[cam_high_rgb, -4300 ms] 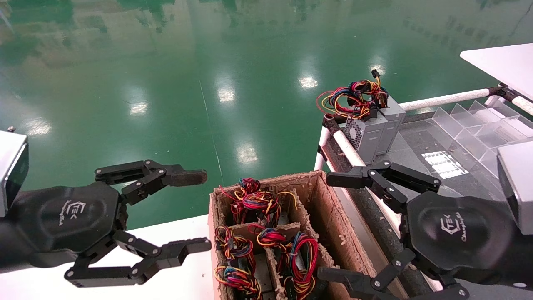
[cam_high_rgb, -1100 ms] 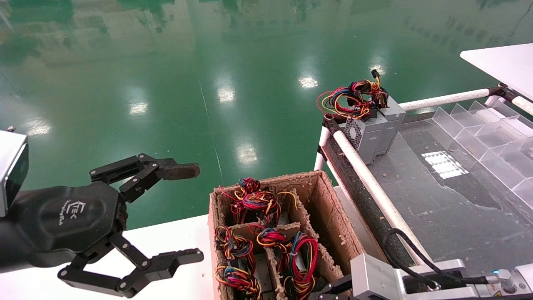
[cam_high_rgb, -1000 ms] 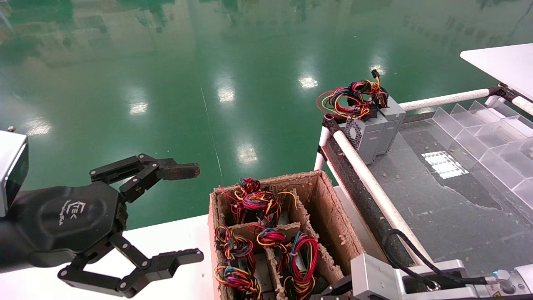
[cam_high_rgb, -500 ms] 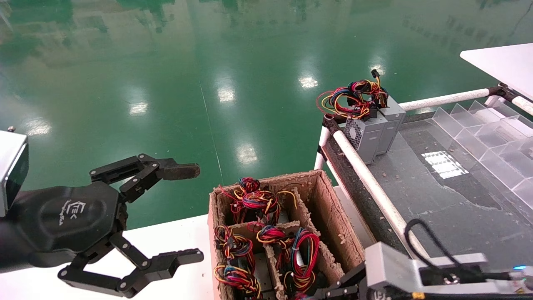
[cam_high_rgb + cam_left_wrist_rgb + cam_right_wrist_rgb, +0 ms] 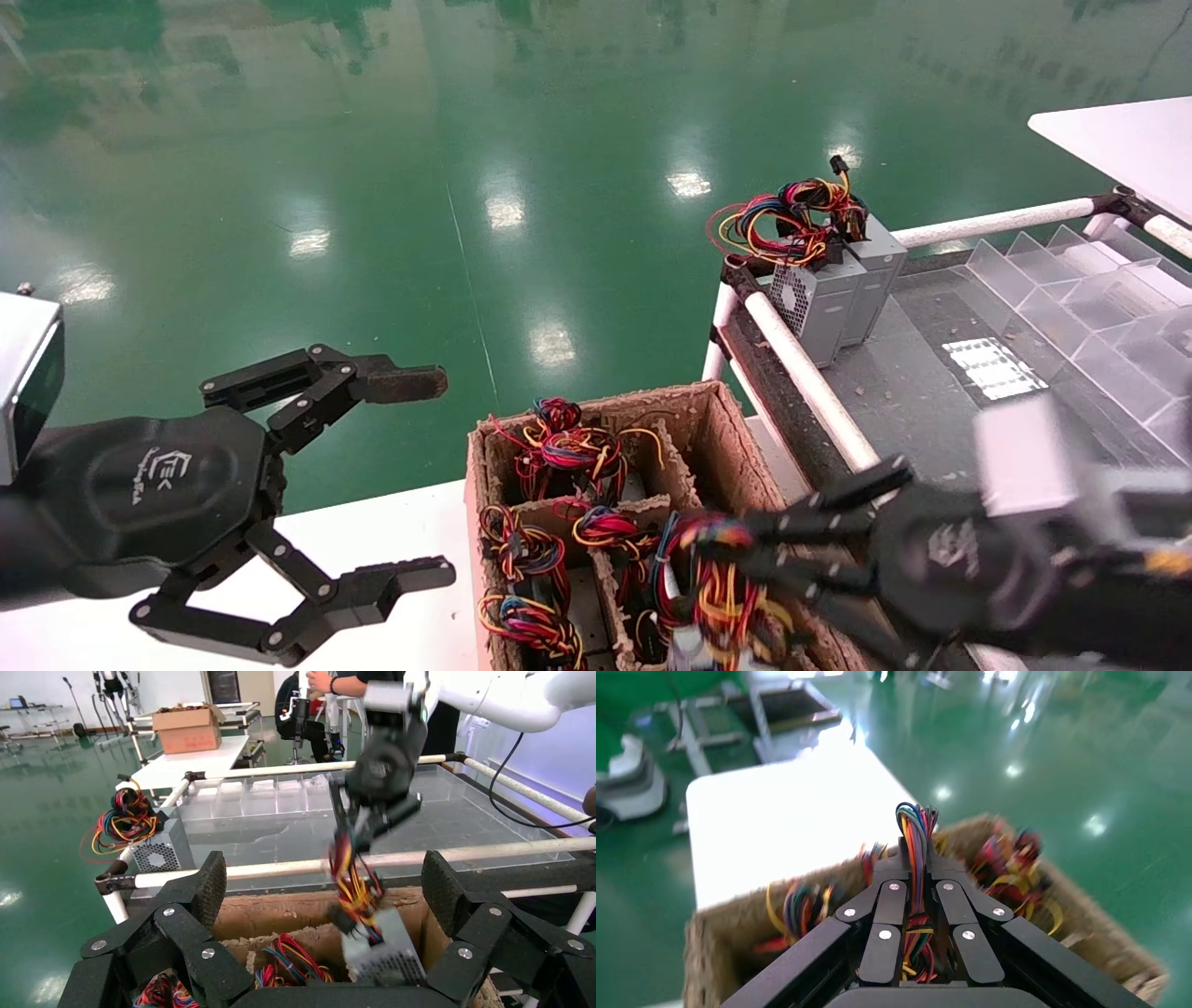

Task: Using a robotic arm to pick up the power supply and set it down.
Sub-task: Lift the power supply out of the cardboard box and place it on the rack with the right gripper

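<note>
- Right gripper [image 5: 916, 881] — the robotic arm doing the work — is clenched on the wire bundle [image 5: 916, 853] of a power supply [image 5: 383, 950]; wires run up between the black fingers [image 5: 884, 920], pinched tight in the right wrist view.
- Grip is on the wires only, not the metal case. In the left wrist view the grey box hangs below the gripper by its wires, tilted, its lower end at about the rim of the cardboard box [image 5: 736, 447].
- In the head view the same bundle [image 5: 717, 578] sits over the near right compartment, gripper [image 5: 745, 559] just right of it, above the box's right wall.
- Handling, judged: case is stiff metal and prob. heavyish for its size; wires are soft and springy, so the load will likely swing and twist. Wires could slip through the fingers or strain at the case; they may also snag neighbours' wires or the dividers.
- Better hold would be across the case's flat sides, but in the packed compartment the wire bundle is the part that's reachable.
- Other supplies w/ coloured wires [image 5: 559, 447] fill several other compartments.
- Two more grey supplies [image 5: 833, 294] stand upright side by side on the dark-topped table [image 5: 931, 401] to the right, at its far corner, wires on top — likely set-down area.
- Left gripper [image 5: 372, 485] is spread wide, holding nothing, parked over the white table [image 5: 419, 522] left of the box.
</note>
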